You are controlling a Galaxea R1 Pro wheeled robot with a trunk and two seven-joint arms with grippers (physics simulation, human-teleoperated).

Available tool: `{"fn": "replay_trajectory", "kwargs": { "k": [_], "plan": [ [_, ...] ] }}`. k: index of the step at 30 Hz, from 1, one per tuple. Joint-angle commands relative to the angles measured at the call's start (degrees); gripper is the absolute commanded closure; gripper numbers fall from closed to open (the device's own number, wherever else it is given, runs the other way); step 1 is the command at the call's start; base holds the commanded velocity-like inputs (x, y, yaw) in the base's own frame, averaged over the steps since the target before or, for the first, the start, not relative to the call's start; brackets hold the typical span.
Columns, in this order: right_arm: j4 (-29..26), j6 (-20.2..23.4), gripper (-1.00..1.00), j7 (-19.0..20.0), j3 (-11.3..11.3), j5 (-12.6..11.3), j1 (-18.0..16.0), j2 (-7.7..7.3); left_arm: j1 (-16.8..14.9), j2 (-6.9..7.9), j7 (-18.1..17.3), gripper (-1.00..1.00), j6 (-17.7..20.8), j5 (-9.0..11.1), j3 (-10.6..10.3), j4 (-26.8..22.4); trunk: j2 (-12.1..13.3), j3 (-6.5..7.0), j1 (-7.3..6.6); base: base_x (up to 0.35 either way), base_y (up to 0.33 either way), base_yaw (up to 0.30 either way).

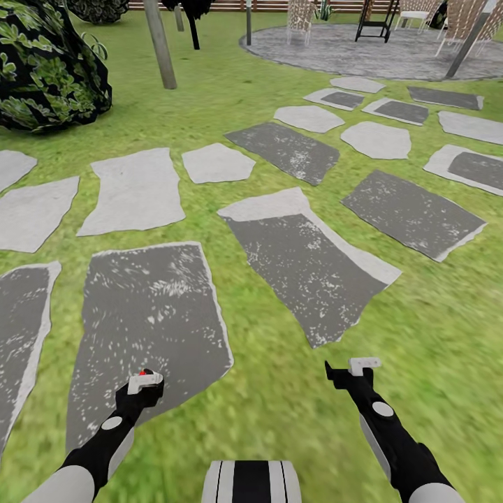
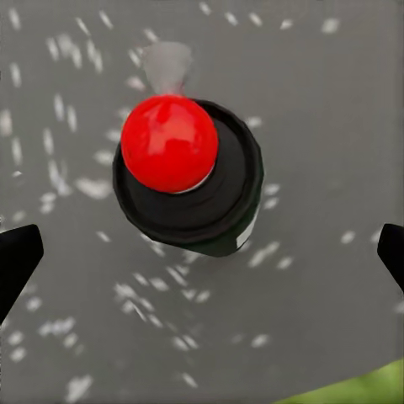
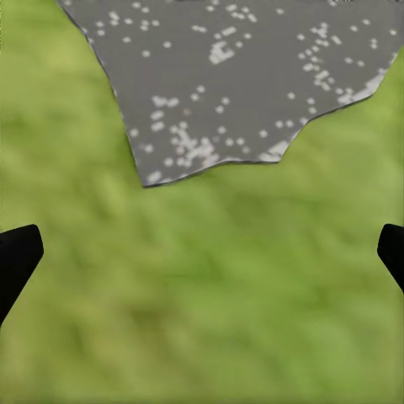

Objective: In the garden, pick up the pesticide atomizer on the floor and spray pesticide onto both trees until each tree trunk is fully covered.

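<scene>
1. Nearest you: the robot's trunk top [image 1: 251, 482], with both arms reaching forward and down over the ground.
2. Left gripper [image 1: 145, 383] hangs over a dark grey paving stone [image 1: 150, 314]. Its jaws are released: in the left wrist view the two black fingertips [image 2: 17, 261] stand wide apart at either edge with nothing between them.
3. Sprayer [image 2: 189, 172]: a dark round body with a red knob on top and a pale nozzle stub, seen end-on in the left wrist view. It stands on the stone, not on grass, directly below the left gripper and centred between the fingers. Judgement: you have lined up for a top-down grasp.
4. Head view gives only a speck of red at the left gripper; the wrist view is what shows you the sprayer's outline and its clearance from the fingers.
5. Right gripper [image 1: 353, 368] hangs over grass [image 1: 279, 412], near the pointed near corner of another stone [image 3: 236, 84]. Jaws released, nothing between them. It looks parked out of the way.
6. Far left: a slanted grey trunk [image 1: 161, 45] beside a leafy bush [image 1: 49, 70]. Far right: a round paved patio [image 1: 363, 52] with chairs.
</scene>
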Motion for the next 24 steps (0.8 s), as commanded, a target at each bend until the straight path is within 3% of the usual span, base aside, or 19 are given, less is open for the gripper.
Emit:
{"fn": "replay_trajectory", "kwargs": {
  "k": [1, 20, 24],
  "plan": [
    [0.03, -0.15, -1.0, 0.05, -0.01, 0.01, -0.02, -0.01, -0.02, -0.01, 0.09, -1.0, -0.19, -0.05, 0.08, 0.05, -0.01, -0.03, -0.01, 0.0, 0.0, 0.041],
    [0.03, -0.15, -1.0, 0.05, -0.02, 0.01, -0.02, -0.01, -0.02, -0.1, 0.07, -1.0, -0.19, -0.05, 0.07, -0.11, -0.01, -0.03, -0.01, 0.014, 0.0, 0.028],
    [0.03, -0.15, -1.0, 0.05, -0.04, 0.01, -0.02, -0.01, -0.02, -0.1, 0.07, -1.0, -0.19, -0.05, 0.07, -0.12, -0.05, -0.69, 0.07, 0.0, 0.0, 0.0]
  ]
}}
